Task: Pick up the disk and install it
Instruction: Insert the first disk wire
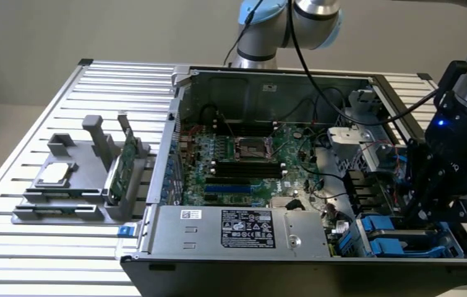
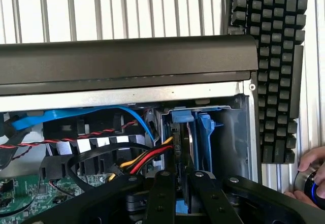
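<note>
The end effector (image 2: 177, 181) is clenched on the disk (image 2: 189, 148), holding it edge-on by its blue rails so it slides into the drive bay (image 1: 406, 238), at about 4 o'clock in the open PC case (image 1: 299, 80).

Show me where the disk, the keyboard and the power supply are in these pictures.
disk (image 2: 179, 148): wrist view, metal edge between its blue rails in the bay.
keyboard (image 2: 274, 66): wrist view, middle of the black keys.
power supply (image 1: 242, 228): exterior view, its white label.

arm: reaching down | hand (image 2: 176, 183): fingers nearly closed, gripping
</note>
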Tool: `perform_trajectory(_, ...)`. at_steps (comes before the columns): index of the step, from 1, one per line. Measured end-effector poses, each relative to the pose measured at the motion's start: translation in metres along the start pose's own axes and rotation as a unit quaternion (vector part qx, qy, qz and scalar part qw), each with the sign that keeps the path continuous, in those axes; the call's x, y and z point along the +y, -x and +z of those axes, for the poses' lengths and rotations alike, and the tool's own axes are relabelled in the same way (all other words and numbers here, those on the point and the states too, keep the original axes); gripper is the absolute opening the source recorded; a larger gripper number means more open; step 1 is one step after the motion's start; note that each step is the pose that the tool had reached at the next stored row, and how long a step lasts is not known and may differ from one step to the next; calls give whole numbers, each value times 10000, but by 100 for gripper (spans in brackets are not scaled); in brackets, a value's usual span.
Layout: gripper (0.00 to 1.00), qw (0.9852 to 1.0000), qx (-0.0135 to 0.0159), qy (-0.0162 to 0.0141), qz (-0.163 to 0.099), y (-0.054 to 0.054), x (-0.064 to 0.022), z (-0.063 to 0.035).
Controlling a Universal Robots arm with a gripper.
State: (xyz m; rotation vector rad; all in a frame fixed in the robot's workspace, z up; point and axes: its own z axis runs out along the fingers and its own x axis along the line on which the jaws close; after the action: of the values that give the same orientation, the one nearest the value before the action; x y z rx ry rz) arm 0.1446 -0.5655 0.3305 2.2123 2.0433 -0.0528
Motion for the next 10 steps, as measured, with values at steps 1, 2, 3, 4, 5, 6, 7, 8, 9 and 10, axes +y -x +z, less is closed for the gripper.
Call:
perform_trajectory(1, 16, 10000, -5, -1, 2, 0, 0, 0)
perform_trajectory(2, 16, 10000, -10, -1, 4, 0, 0, 1)
perform_trajectory(3, 16, 10000, -18, -4, 4, 1, 1, 0)
perform_trajectory(4, 18, 10000, -19, -11, 4, 1, 1, 0)
perform_trajectory(5, 18, 10000, -20, -27, 3, 0, 2, -1)
perform_trajectory(6, 25, 10000, -23, -48, 1, 1, 2, -8)
perform_trajectory(7, 25, 10000, -26, -72, 0, 2, 2, -20)
perform_trajectory(8, 25, 10000, -27, -94, -1, 3, 3, -30)
perform_trajectory(9, 25, 9999, -29, -115, -2, 5, 4, -44)
perform_trajectory(10, 25, 9999, -31, -135, -3, 7, 4, -59)
